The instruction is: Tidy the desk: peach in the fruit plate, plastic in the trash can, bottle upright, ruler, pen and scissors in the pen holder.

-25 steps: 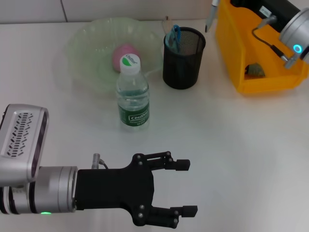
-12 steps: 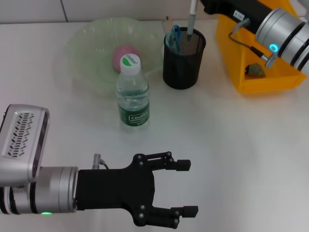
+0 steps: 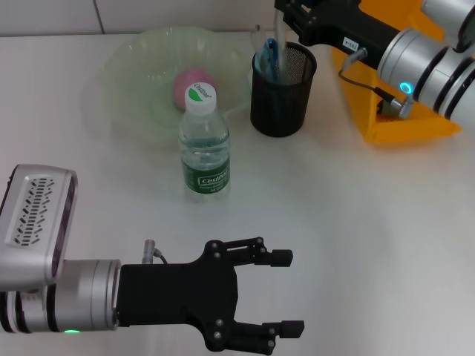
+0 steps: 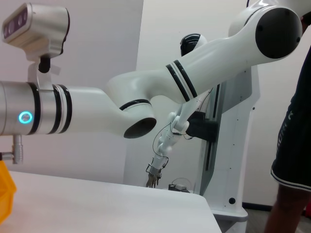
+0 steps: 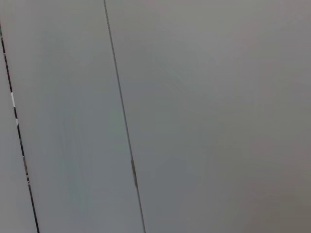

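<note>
The right gripper point(image 3: 286, 21) reached in from the far right and hovered directly over the black mesh pen holder point(image 3: 282, 89), clenched on a slim grey pen point(image 3: 280, 41) that hung upright with its lower end inside the holder's mouth. Blue-handled scissors point(image 3: 267, 58) stood in the same holder, just beside the pen on the side away from the arm. Behind that arm sat the yellow trash can point(image 3: 386, 119), partly hidden by it.

Farther from the right gripper, past the holder, the pink peach point(image 3: 191, 83) lay in the pale green fruit plate point(image 3: 133, 74). The bottle point(image 3: 203, 144) stood upright just in front of the plate, its white-and-green cap overlapping the peach in the head view.

The left gripper point(image 3: 286, 291) stayed low at the near edge of the white desk point(image 3: 371, 237), well apart from the bottle, its 2 black fingers spread and empty.
</note>
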